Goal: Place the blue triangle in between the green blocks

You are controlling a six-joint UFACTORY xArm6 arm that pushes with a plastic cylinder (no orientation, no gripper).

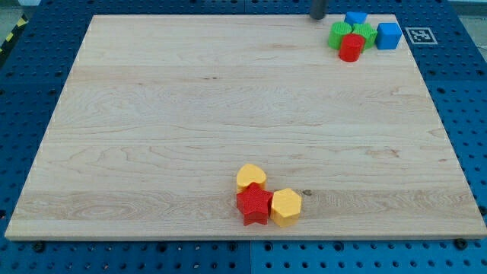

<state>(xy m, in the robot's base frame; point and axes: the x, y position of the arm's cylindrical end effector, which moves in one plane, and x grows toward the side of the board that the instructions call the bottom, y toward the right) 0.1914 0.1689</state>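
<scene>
The blue triangle (355, 17) lies at the view's top right, at the board's far edge. Just below it sit two green blocks, one (339, 33) on the left and one (364, 33) on the right, touching each other. A red cylinder (351, 48) sits in front of the green pair. A blue cube (389, 36) sits right of the green blocks. My tip (318, 17) is at the view's top edge, left of the blue triangle and above the left green block, apart from both.
A yellow heart block (250, 176), a red star block (254, 205) and a yellow hexagon block (286, 207) cluster near the board's bottom edge. A printed marker tag (418, 34) lies at the board's top right corner.
</scene>
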